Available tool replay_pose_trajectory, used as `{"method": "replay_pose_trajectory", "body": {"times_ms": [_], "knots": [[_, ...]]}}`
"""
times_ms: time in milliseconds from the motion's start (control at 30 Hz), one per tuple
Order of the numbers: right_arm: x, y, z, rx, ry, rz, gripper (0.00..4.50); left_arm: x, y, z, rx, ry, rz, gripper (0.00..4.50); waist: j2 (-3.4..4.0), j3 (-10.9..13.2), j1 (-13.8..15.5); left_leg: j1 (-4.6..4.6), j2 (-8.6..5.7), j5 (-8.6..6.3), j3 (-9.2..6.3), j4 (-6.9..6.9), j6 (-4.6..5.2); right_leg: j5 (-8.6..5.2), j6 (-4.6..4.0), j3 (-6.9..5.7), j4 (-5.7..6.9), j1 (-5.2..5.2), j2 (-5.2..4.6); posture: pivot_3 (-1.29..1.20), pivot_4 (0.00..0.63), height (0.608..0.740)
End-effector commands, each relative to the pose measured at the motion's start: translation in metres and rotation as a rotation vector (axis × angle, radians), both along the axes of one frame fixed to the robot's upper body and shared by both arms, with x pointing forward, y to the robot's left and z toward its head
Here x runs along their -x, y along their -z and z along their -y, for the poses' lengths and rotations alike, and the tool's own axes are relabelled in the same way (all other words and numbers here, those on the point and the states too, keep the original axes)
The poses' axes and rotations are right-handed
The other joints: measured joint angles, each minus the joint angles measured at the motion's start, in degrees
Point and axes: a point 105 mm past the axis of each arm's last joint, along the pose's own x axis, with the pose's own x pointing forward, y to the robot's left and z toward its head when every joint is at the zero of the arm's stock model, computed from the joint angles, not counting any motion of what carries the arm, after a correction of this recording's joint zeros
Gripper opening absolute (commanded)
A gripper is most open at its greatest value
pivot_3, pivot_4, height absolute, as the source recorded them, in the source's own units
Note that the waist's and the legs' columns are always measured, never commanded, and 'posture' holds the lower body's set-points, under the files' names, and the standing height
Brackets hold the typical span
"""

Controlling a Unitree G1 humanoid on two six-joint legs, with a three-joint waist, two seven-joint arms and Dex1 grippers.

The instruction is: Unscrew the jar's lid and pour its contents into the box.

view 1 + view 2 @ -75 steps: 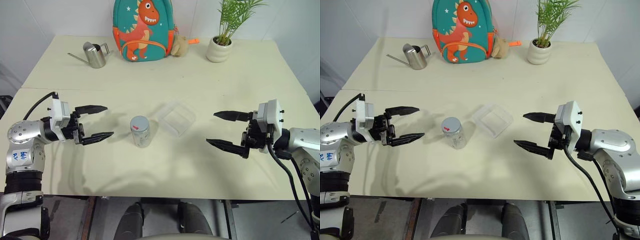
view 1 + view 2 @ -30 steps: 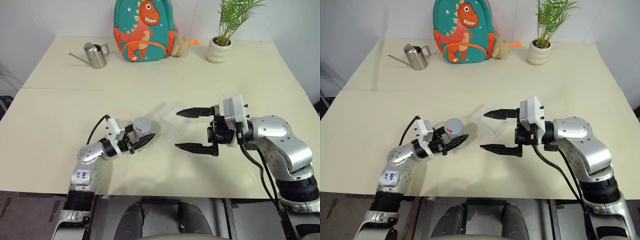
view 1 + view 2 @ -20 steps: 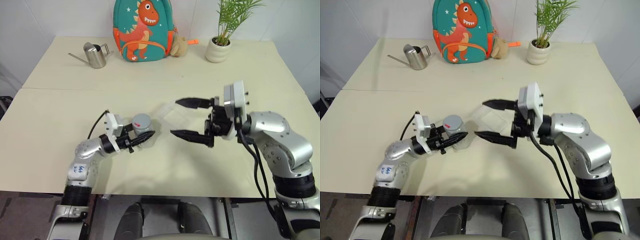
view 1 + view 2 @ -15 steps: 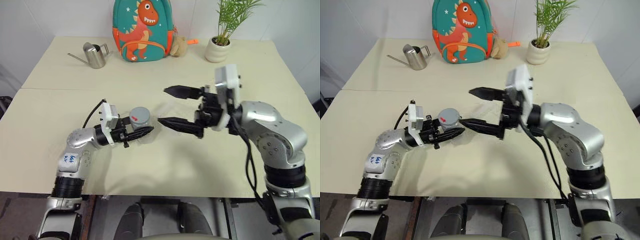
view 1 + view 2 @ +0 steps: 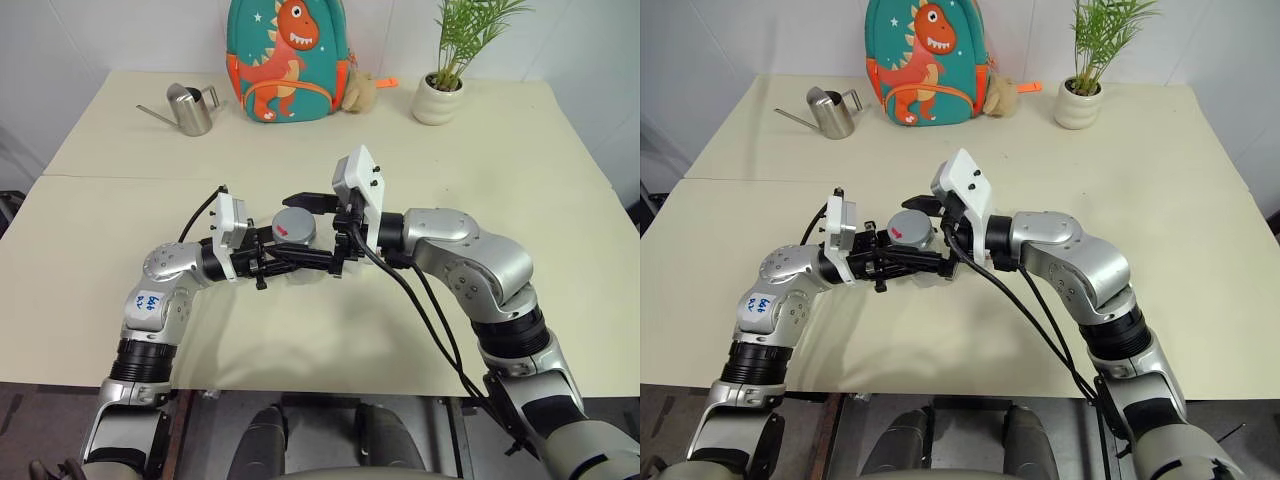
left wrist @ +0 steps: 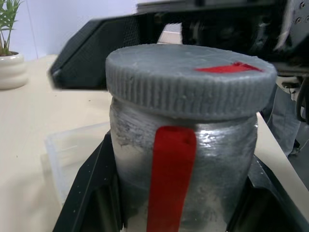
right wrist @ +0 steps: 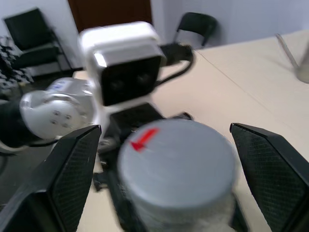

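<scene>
Right now my left fingers (image 6: pixel 91 193) are clamped on the jar (image 6: pixel 183 183), held above the counter (image 5: pixel 420 170); my right fingers (image 7: pixel 270 169) stand apart, flanking the lid (image 7: pixel 176 159). Light, slick-sided, I reckon: grip the lid's ribbed rim.
</scene>
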Motion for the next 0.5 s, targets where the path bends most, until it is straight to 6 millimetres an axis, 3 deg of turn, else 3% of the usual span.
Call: {"method": "replay_pose_trajectory", "body": {"times_ms": [33,267,367,500], "knots": [[0.0014,-0.0141,-0.0007,-0.050,0.000,0.049,4.50,0.0009,-0.0099,0.0008,0.016,0.004,0.041,1.95,0.00,0.00,-0.07,0.00,0.00,0.00,0.00,0.00,0.00,0.00,0.00,0.00,0.00,0.00,0.01,0.00,0.150,0.740],[0.0017,-0.0187,0.0001,-0.087,-0.001,0.047,4.50,0.0000,-0.0087,-0.0017,0.015,-0.010,0.040,1.95,0.00,0.00,-0.05,0.00,0.01,0.00,0.00,0.00,0.00,0.00,0.00,0.01,0.01,-0.01,0.02,0.00,0.150,0.740],[0.0039,-0.0165,0.0001,-0.087,-0.010,0.042,3.90,-0.0005,-0.0092,-0.0017,0.016,-0.013,0.042,1.95,0.00,0.00,-0.05,0.00,0.01,0.00,0.00,0.00,0.00,0.00,0.00,0.01,0.01,-0.01,0.02,0.00,0.150,0.740],[0.0058,-0.0134,-0.0001,-0.085,-0.021,0.037,2.56,-0.0003,-0.0110,-0.0013,0.024,-0.012,0.046,1.95,0.00,0.00,-0.08,0.00,0.01,0.00,0.00,-0.01,0.00,0.00,0.00,0.01,0.01,-0.01,0.02,0.00,0.150,0.740]]}}
